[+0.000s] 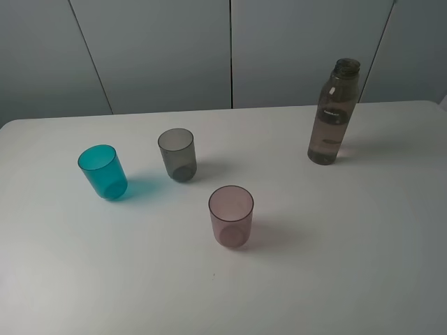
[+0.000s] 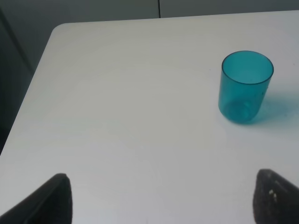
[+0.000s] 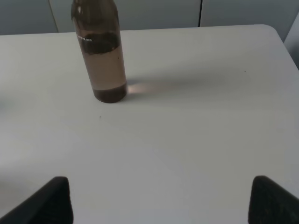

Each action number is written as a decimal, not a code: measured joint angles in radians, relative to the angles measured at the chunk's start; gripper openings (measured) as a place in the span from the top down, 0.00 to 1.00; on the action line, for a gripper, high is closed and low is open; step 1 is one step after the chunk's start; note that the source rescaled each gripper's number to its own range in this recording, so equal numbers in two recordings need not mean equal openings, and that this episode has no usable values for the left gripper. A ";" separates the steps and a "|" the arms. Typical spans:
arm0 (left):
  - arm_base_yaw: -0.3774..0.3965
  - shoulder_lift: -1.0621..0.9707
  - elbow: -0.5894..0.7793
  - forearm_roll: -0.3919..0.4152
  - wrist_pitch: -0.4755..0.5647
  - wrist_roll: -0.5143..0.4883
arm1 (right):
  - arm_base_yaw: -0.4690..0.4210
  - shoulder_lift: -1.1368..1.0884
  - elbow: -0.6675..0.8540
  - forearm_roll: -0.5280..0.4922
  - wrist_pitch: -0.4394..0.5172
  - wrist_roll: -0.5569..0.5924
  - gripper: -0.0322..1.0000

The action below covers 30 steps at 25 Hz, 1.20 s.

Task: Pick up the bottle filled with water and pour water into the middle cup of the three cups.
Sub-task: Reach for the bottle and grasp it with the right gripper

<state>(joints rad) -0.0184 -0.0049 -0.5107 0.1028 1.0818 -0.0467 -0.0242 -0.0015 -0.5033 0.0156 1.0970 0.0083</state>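
The smoky brown bottle (image 1: pixel 334 115) stands upright and uncapped at the back right of the white table (image 1: pixel 349 251), partly filled with water. The three cups stand left of it: teal (image 1: pixel 103 172), smoky grey middle cup (image 1: pixel 177 155) and pinkish-mauve (image 1: pixel 231 216). Neither arm shows in the exterior view. My right gripper (image 3: pixel 159 200) is open and empty, well short of the bottle (image 3: pixel 100 60). My left gripper (image 2: pixel 161 200) is open and empty too, with the teal cup (image 2: pixel 245 87) ahead of it and off to one side.
Grey wall panels (image 1: pixel 230 49) rise behind the table. The table's rounded left corner (image 2: pixel 58 30) and edge show in the left wrist view, its right corner (image 3: pixel 273 30) in the right wrist view.
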 joint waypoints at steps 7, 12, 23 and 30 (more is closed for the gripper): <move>0.000 0.000 0.000 0.000 0.000 0.000 | 0.000 0.000 0.000 0.000 0.000 0.000 0.56; 0.000 0.000 0.000 0.000 0.000 0.000 | 0.000 0.000 0.000 0.000 0.000 0.000 0.56; 0.000 0.000 0.000 0.000 0.000 0.000 | 0.000 0.000 -0.002 0.000 0.000 0.000 0.56; 0.000 0.000 0.000 0.000 0.000 0.000 | 0.000 0.085 -0.102 0.000 0.012 0.006 0.56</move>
<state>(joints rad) -0.0184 -0.0049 -0.5107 0.1028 1.0818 -0.0467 -0.0242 0.0830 -0.6056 0.0156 1.1090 0.0139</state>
